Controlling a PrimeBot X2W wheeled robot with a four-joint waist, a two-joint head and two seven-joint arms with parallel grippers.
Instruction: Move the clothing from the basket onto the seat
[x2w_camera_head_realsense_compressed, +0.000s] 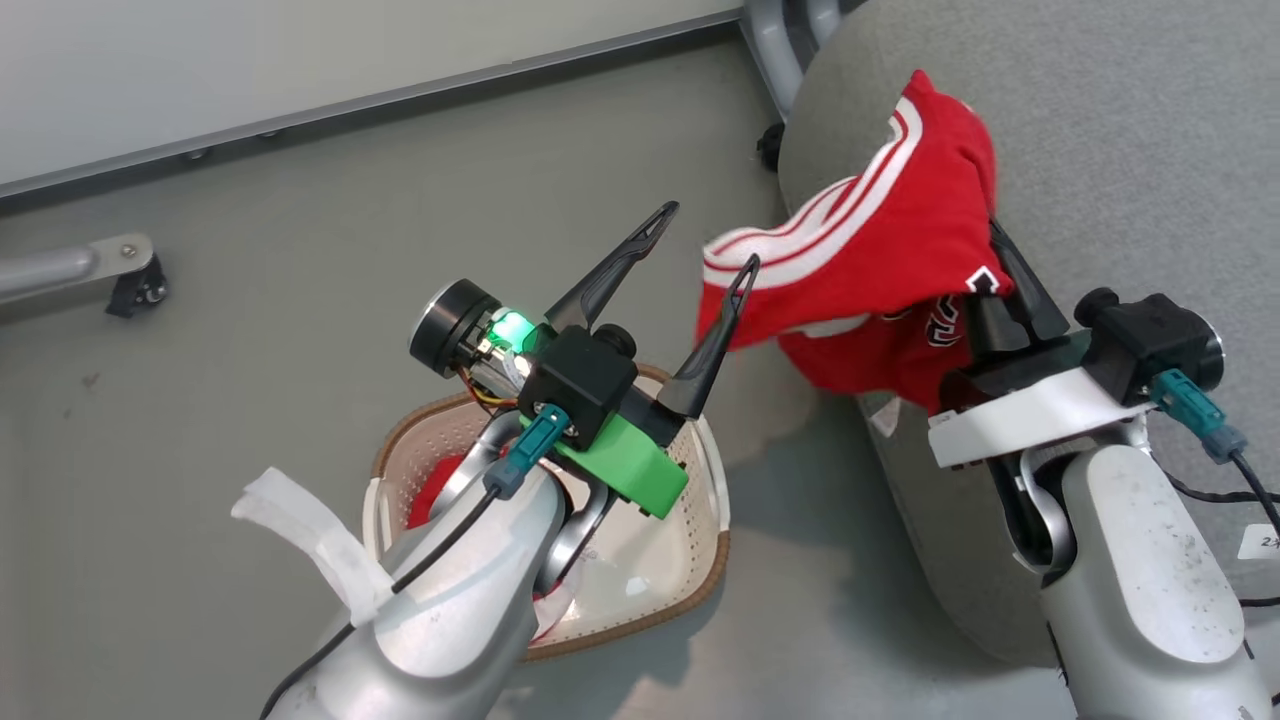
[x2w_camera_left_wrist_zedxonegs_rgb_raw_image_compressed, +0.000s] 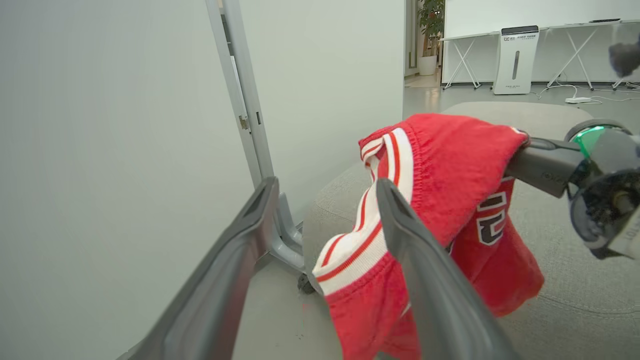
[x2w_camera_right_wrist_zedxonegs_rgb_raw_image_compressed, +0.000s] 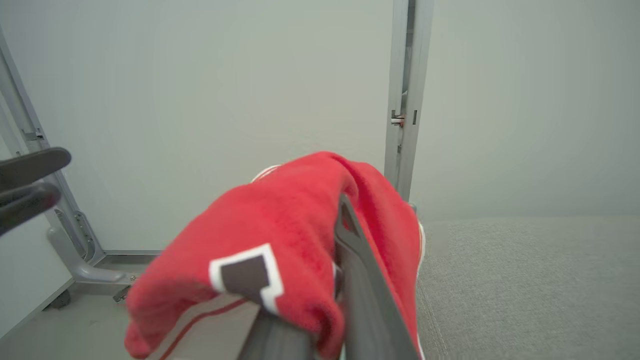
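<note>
Right gripper (x2w_camera_head_realsense_compressed: 1003, 270) is pinched tight on the red clothing (x2w_camera_head_realsense_compressed: 880, 250), which drapes over the grey seat (x2w_camera_head_realsense_compressed: 1100, 130) edge with one end hanging off. Left gripper (x2w_camera_head_realsense_compressed: 710, 236) is spread wide and empty above the basket (x2w_camera_head_realsense_compressed: 655, 575), one fingertip just beside the hanging fabric. Some red shows inside the basket too.

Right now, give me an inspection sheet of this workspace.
Surface: grey smooth floor, bearing the basket.
Job's things: red white-striped jersey hangs over the big grey fabric seat's edge; cream perforated plastic basket holds more red cloth.
Clutter: small white tag on the seat.
Grippers: left gripper open beside the jersey; right gripper shut on it.
Cables: black cable lies on the seat; teal plugs on both wrists.
Surroundings: pale wall panel, grey castor foot.
</note>
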